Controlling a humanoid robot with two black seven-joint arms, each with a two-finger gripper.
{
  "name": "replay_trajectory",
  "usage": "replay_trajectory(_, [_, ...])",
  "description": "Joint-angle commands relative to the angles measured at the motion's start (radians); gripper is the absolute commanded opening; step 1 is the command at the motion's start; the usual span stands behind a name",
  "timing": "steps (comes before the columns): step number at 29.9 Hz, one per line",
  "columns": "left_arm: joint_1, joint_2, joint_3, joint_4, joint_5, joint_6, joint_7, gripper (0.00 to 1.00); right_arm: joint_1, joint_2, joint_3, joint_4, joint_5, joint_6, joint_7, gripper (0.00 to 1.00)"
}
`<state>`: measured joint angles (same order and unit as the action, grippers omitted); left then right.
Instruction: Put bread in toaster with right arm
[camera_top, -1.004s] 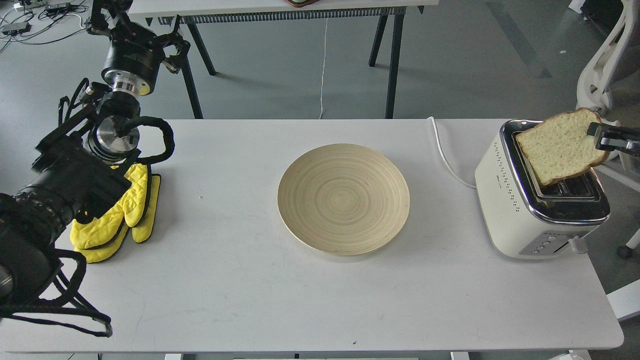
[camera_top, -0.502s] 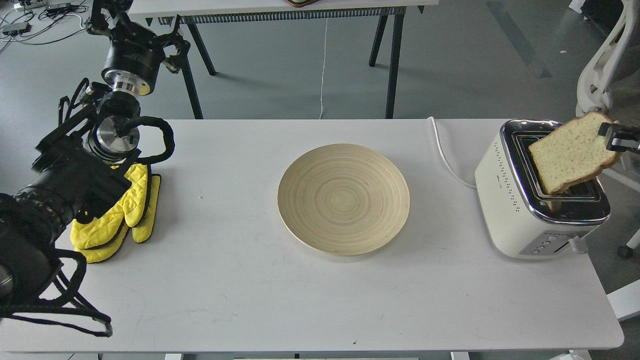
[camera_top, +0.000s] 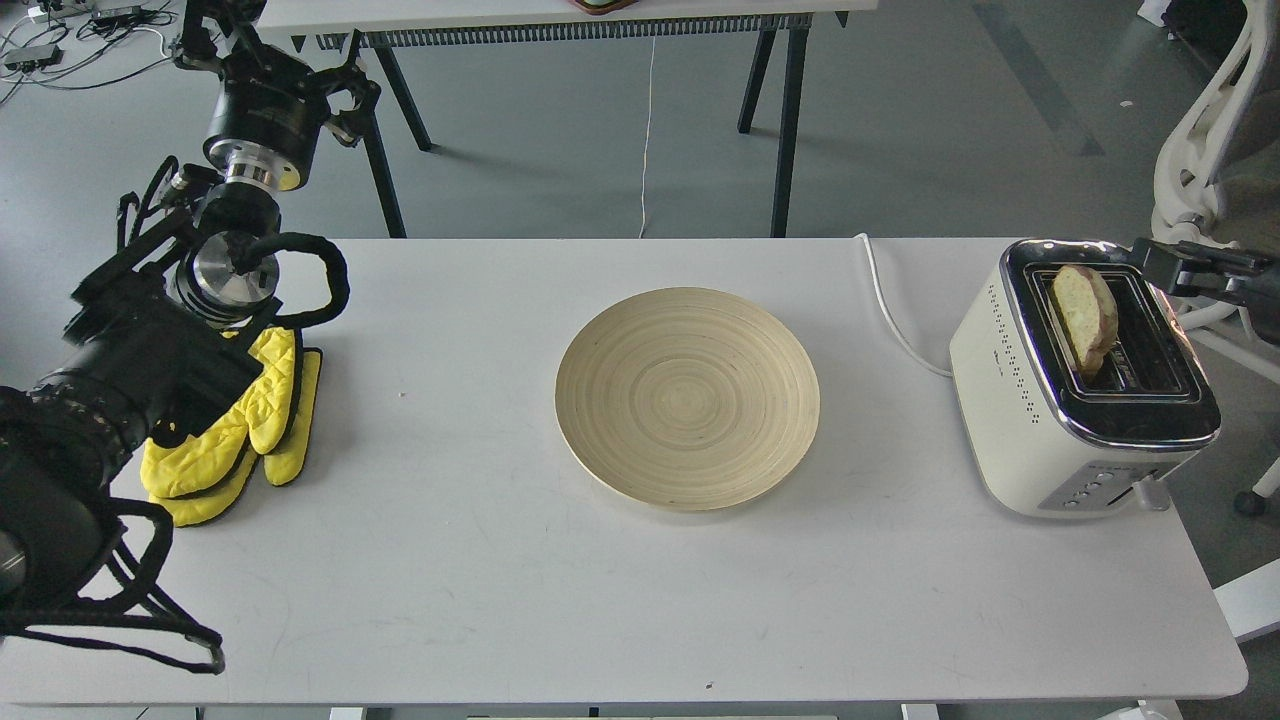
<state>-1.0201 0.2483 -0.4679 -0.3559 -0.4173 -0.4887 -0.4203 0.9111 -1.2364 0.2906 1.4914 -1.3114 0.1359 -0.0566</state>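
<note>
The bread (camera_top: 1082, 316) stands on edge in the left slot of the cream-white toaster (camera_top: 1030, 420) at the table's right end, its rounded top sticking out above the chrome. My right gripper (camera_top: 1160, 262) is just right of the toaster's far corner. It is apart from the bread, empty, and looks open. My left gripper (camera_top: 345, 100) is at the far left, beyond the table's back edge, dark and tangled with cables. Its fingers stand open.
A round wooden plate (camera_top: 687, 397) lies mid-table. Yellow mitts (camera_top: 255, 430) lie at the left under my left arm. The toaster's white cord (camera_top: 890, 320) runs to the table's back edge. A white chair (camera_top: 1200, 140) stands behind the toaster.
The bread was tilted over the toaster in my right gripper. It has now dropped upright into the left slot, and the gripper has let go.
</note>
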Motion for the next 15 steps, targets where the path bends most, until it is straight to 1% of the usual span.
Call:
replay_trajectory(1, [0.0, 0.0, 0.0, 0.0, 0.0, 0.0, 0.0, 1.0, 0.0, 0.043, 0.059, -0.013, 0.024, -0.021, 0.006, 0.99])
replay_trajectory(4, [0.0, 0.0, 0.0, 0.0, 0.0, 0.0, 0.0, 1.0, 0.0, 0.11, 0.108, -0.052, 0.191, -0.068, 0.023, 0.99])
replay_trajectory(6, [0.0, -0.001, 0.0, 0.0, 0.0, 0.0, 0.0, 1.0, 0.002, 0.158, 0.137, -0.082, 0.332, -0.073, 0.038, 0.99])
replay_trajectory(9, [0.0, 0.0, 0.0, 0.0, 0.0, 0.0, 0.0, 1.0, 0.0, 0.224, 0.195, -0.109, 0.495, -0.07, 0.049, 0.99])
replay_trajectory(13, [0.0, -0.001, 0.0, 0.0, 0.0, 0.0, 0.0, 1.0, 0.002, 0.336, 0.248, -0.193, 0.628, -0.076, 0.057, 0.99])
replay_trajectory(15, [0.0, -0.001, -0.002, 0.0, 0.0, 0.0, 0.0, 1.0, 0.0, 0.402, 0.313, -0.262, 0.69, -0.068, 0.086, 1.0])
